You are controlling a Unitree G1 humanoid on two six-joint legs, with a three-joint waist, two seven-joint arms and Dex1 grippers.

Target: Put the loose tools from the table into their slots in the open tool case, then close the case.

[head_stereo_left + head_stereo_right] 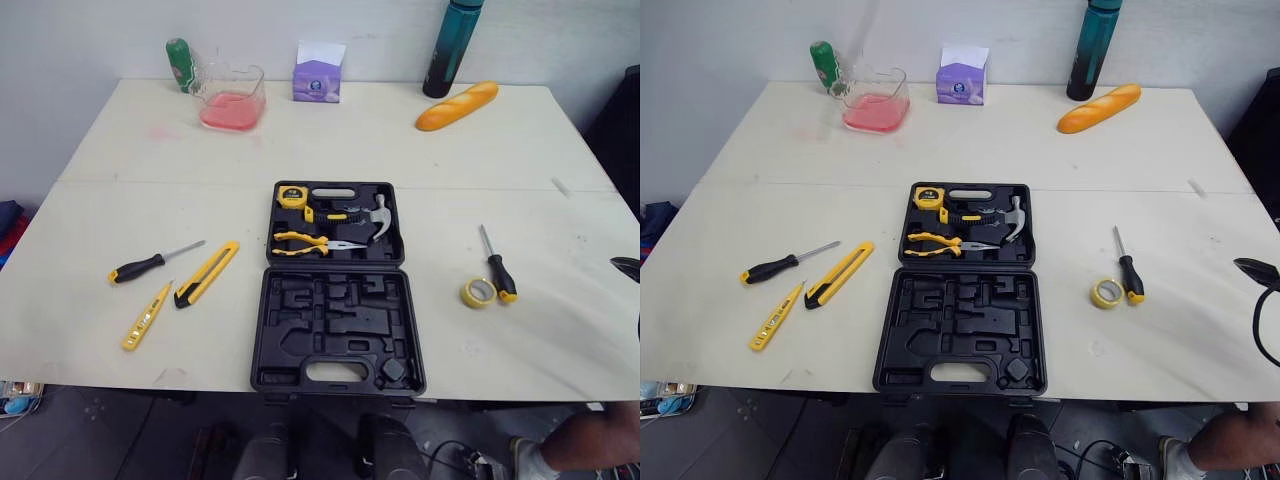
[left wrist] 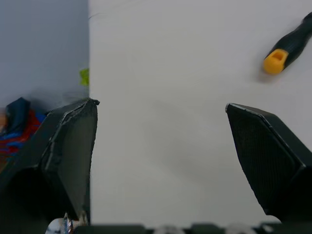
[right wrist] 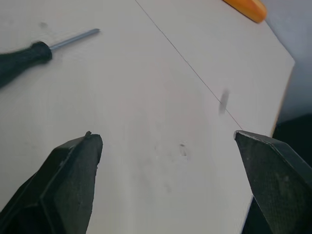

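Right wrist view: right claw (image 3: 164, 135) spread wide, low over the counter (image 3: 146, 87).
Left claw (image 2: 159, 105): equally wide, at counter's edge.
Screwdriver (image 1: 495, 262): right of open tool case (image 1: 258, 345), beside tape roll (image 1: 478, 292), tip pointing away.

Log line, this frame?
black plastic tool case open | loose left: black-handled screwdriver, yellow utility knife, yellow tester | loose right: black-yellow screwdriver, yellow tape roll | left gripper, right gripper open

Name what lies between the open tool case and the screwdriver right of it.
A yellow tape roll, beside the screwdriver handle; otherwise bare table up to the tool case, seen in the left eye view.
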